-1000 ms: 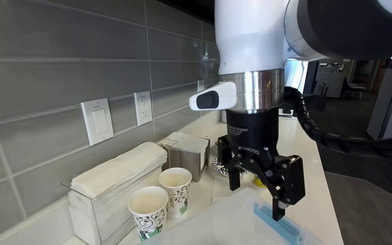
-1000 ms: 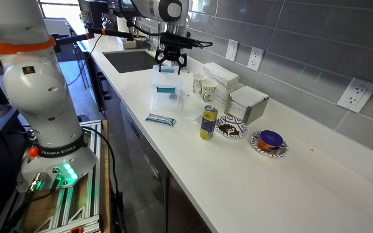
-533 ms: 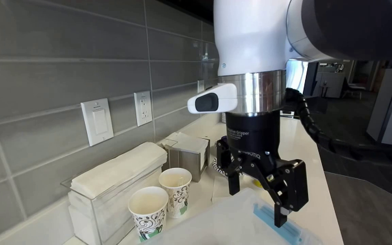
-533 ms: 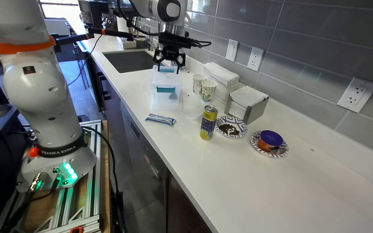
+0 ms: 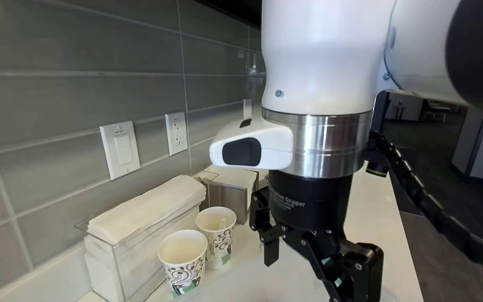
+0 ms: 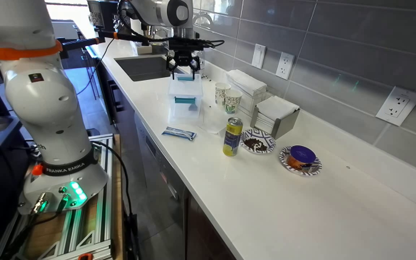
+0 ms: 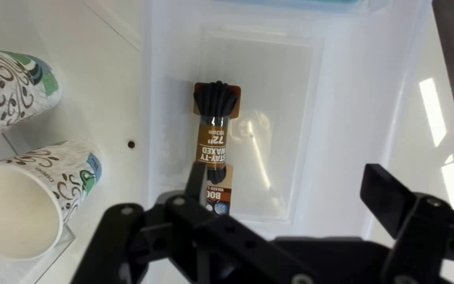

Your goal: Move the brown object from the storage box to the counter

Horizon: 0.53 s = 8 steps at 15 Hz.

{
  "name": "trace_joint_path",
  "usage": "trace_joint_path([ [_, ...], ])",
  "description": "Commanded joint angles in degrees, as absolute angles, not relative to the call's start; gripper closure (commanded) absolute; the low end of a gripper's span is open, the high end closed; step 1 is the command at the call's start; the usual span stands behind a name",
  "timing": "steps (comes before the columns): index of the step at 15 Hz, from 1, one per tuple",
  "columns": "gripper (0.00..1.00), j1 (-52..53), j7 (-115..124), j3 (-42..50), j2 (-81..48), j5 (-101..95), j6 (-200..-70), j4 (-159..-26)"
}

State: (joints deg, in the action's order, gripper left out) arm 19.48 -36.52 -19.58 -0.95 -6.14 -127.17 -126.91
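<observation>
The brown object is a pack of dark laces with a brown label (image 7: 212, 144), lying flat in the storage box near its cup-side wall in the wrist view. The storage box (image 6: 184, 113) is clear plastic with teal handles; its bare floor shows in the wrist view (image 7: 286, 86). It stands on the white counter (image 6: 265, 202). My gripper (image 7: 286, 171) is open and empty; one finger overlaps the lower part of the pack in view, the other lies toward the opposite wall. In an exterior view the gripper (image 6: 183, 77) is over the box's far end. The pack cannot be made out in either exterior view.
Two paper cups (image 5: 183, 256) (image 5: 216, 235) and a napkin holder (image 5: 145, 214) stand beside the box. A wrapped bar (image 6: 179, 133), a yellow can (image 6: 232, 137), and paper plates (image 6: 258, 141) (image 6: 316, 168) are on the counter. A sink (image 6: 144, 68) lies behind the box; a tiled wall (image 6: 356, 54) runs alongside.
My gripper has moved toward the far end of the box, left in one view, and appears larger and lower in another. It stays open; the box and other objects have not moved.
</observation>
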Motion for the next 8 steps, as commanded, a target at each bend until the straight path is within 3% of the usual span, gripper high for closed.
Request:
trace_joint_path([
  [1,0.0,19.63,-30.67,-19.62,-1.8,-12.01,-131.39,-129.07],
  [4,0.03,19.66,-27.33,-19.61,-2.83,-15.42,-134.15,-130.01],
  [5,0.17,19.69,-25.99,-19.59,-3.1,-16.93,-135.42,-130.36],
  [8,0.35,19.77,-22.32,-19.44,-4.36,-20.94,-138.72,-131.04],
])
